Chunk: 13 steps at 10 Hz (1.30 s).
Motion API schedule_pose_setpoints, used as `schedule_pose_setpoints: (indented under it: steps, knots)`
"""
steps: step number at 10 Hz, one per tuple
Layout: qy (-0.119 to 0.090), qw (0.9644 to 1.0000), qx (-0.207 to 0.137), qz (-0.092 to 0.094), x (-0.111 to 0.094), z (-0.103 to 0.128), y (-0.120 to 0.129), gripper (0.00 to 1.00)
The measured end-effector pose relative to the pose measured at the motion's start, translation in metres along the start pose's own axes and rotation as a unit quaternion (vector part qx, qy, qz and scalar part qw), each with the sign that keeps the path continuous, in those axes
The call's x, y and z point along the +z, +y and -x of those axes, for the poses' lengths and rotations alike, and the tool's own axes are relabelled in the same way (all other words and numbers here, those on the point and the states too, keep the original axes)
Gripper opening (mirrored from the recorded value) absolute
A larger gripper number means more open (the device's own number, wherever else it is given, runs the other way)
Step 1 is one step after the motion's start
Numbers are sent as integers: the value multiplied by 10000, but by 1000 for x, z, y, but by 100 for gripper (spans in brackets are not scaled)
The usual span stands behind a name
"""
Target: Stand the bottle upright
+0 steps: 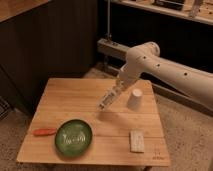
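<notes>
The bottle (105, 103) is small, slim and whitish, with a pale label. It hangs tilted, lower end toward the front left, well above the middle of the wooden table (70, 92). My gripper (112, 95) reaches down from the white arm at the right. It is shut on the bottle's upper end. The bottle's shadow lies on the table right below it.
A white tapered cup (135, 99) stands upside down just right of the gripper. A green plate (74, 138) sits at the front left, with an orange-red object (44, 132) beside it. A flat pale block (136, 141) lies at the front right. Dark cabinets stand behind.
</notes>
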<state>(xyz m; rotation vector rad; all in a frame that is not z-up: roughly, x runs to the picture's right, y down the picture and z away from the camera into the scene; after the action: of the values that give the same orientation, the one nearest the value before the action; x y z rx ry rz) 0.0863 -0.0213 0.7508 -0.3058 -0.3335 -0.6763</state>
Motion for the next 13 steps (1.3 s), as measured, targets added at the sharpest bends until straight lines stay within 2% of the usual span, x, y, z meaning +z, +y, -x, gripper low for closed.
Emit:
schedule_pose_setpoints:
  steps: [2, 8, 9, 11, 13]
  knots:
    - [268, 9994, -177, 160, 4, 5, 6, 1]
    - [278, 9971, -597, 373, 5, 21, 16, 1]
    - [360, 9966, -622, 394, 7, 23, 17, 1]
    - [658, 9944, -691, 455, 14, 29, 21, 1]
    - [708, 9937, -727, 482, 20, 33, 22, 1]
